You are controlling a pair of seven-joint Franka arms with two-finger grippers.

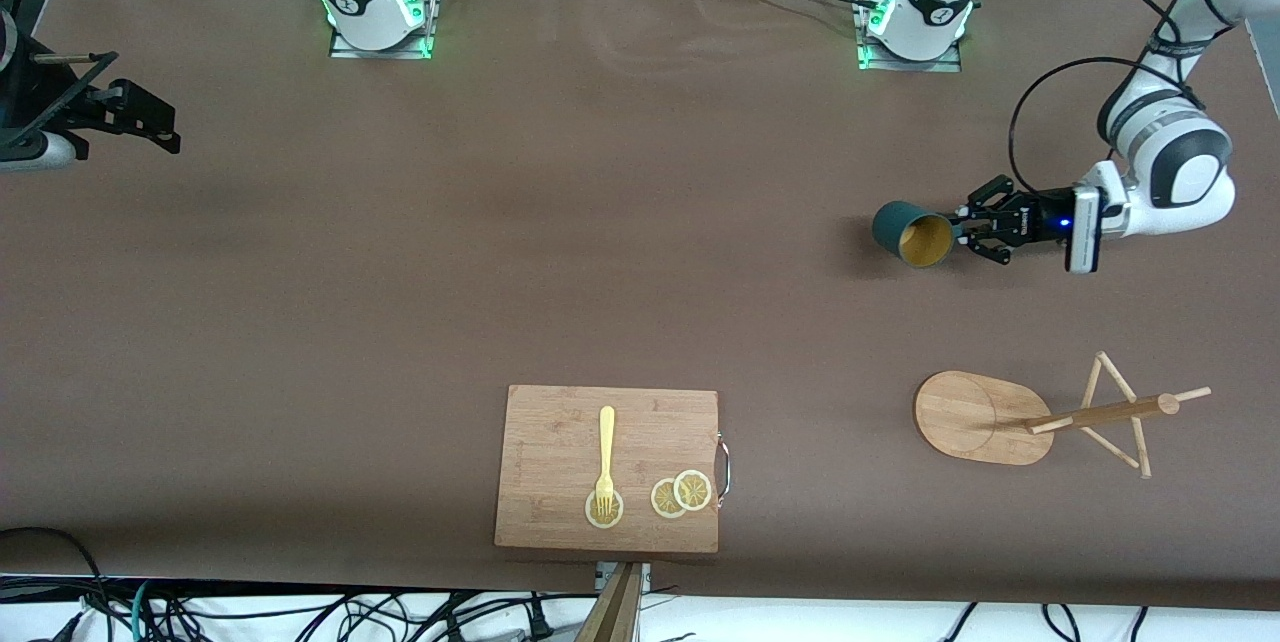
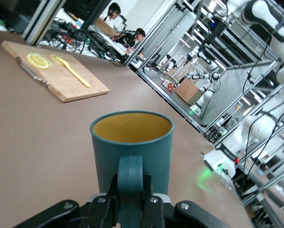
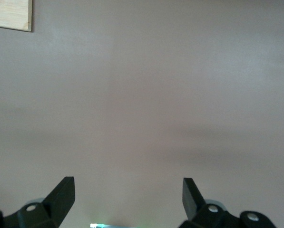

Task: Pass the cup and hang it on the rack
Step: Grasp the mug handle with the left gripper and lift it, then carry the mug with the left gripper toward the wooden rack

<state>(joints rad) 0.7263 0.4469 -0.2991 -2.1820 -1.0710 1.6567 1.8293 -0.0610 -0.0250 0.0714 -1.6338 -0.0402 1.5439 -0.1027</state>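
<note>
While the brown surface (image 1: 600, 222) carries the light wooden mug-tree rack (image 1: 1040, 417) standing upright, nothing hangs on it. Above it, the left end effector (image 1: 962, 230) grasps the ribbed dark teal cup (image 1: 912, 234) by its handle. The right end effector (image 1: 150, 127) waits released, so handover and hanging remain.

Robotics lab: rows of robot arms (image 2: 270, 28), aluminium frames (image 2: 180, 28).
</note>
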